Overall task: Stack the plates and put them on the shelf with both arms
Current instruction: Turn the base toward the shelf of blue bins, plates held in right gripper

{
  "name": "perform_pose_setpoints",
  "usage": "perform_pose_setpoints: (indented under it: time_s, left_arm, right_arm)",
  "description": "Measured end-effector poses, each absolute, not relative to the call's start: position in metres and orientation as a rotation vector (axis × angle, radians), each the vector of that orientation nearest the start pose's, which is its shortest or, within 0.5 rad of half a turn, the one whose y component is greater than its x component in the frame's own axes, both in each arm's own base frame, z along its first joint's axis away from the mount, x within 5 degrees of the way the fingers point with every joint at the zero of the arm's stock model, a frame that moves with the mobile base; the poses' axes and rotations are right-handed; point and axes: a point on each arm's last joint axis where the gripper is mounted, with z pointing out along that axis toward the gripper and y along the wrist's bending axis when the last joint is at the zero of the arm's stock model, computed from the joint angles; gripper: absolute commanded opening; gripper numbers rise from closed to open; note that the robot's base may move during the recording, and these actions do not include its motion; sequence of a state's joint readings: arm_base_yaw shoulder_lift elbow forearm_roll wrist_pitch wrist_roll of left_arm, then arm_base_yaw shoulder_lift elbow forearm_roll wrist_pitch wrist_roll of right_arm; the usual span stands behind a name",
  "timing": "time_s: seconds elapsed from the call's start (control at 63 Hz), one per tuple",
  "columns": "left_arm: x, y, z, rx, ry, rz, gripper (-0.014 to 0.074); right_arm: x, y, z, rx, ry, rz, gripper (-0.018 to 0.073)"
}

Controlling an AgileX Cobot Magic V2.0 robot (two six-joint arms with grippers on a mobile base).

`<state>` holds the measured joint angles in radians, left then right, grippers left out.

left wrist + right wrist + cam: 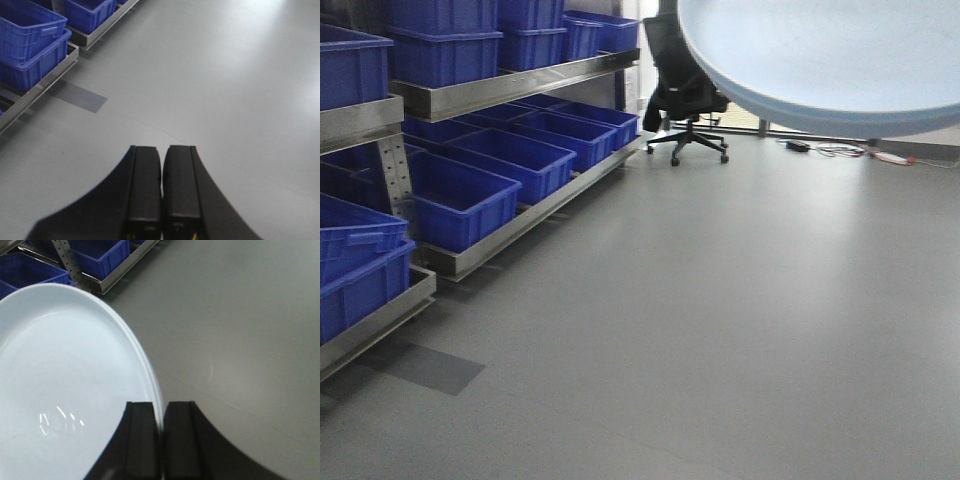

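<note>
One plate is all that can be made out, and no view shows it whole. In the front view it fills the upper right, very near the camera, cut off by the top and right borders. It shows as a broad pale blue-white face with a darker band along its lower edge. In the right wrist view it runs off the left and bottom, glossy, with small glints near its middle. Its low rim shows a doubled line, so a second plate beneath cannot be ruled in or out.

The right gripper pinches that rim between its dark fingers, high above the grey floor. The left gripper is pressed together on nothing.

The steel shelf stands far left, carrying blue crates, well apart from the plate.
</note>
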<state>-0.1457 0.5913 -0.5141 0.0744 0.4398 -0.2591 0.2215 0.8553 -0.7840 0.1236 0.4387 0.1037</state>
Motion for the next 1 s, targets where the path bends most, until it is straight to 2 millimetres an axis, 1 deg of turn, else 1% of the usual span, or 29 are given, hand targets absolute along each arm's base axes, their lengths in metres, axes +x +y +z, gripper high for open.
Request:
perform_pose_setpoints:
  time_s: [1.001]
  left_arm:
    - [0.1194,-0.0146,0.2991,-0.066,2.003,-0.185,0.0091]
  right_arm:
    - [0.1718,0.0436,0.3503,-0.04,2.005,0.333,0.0048]
